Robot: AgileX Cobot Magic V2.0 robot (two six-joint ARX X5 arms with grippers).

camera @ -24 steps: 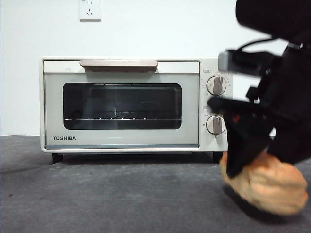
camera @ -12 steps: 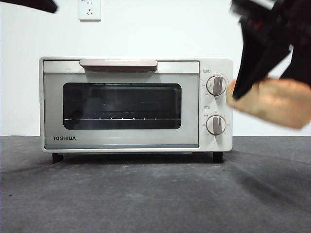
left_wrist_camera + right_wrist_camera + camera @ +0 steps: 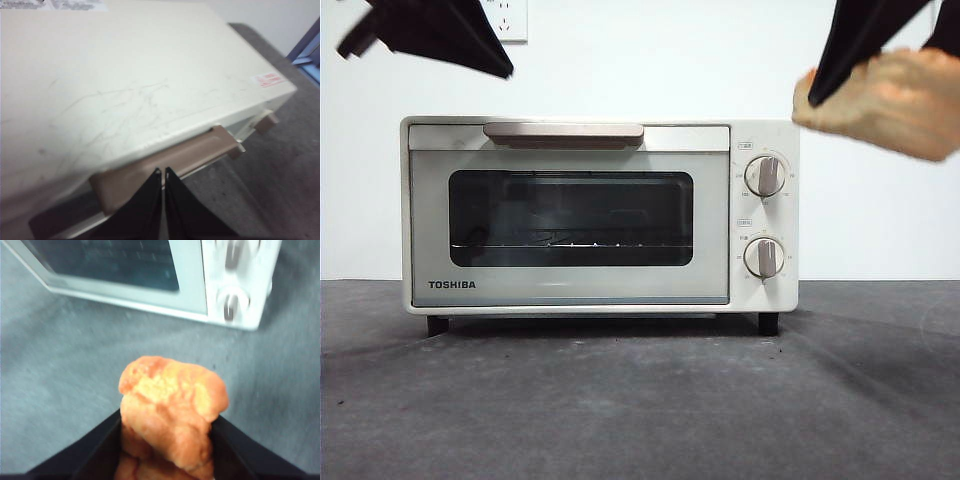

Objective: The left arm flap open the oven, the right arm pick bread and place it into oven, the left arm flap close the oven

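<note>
The cream oven (image 3: 600, 215) stands in the middle of the table with its door shut and its beige handle (image 3: 564, 132) along the top. My left gripper (image 3: 490, 60) hangs at the upper left, just above the oven. In the left wrist view its jaws (image 3: 163, 172) are shut, tips right over the handle (image 3: 200, 150). My right gripper (image 3: 825, 90) is high at the right, level with the oven's top, shut on the orange bread (image 3: 890, 100). The right wrist view shows the bread (image 3: 170, 390) held between the jaws above the table.
Two round knobs (image 3: 765, 175) sit on the oven's right panel. A wall socket (image 3: 505, 20) is on the white wall behind. The grey table (image 3: 640, 400) stretches in front of the oven.
The right gripper has lifted the bread from the table at the right up to the oven's top level. The left gripper has come in at the top left and moved toward the handle.
</note>
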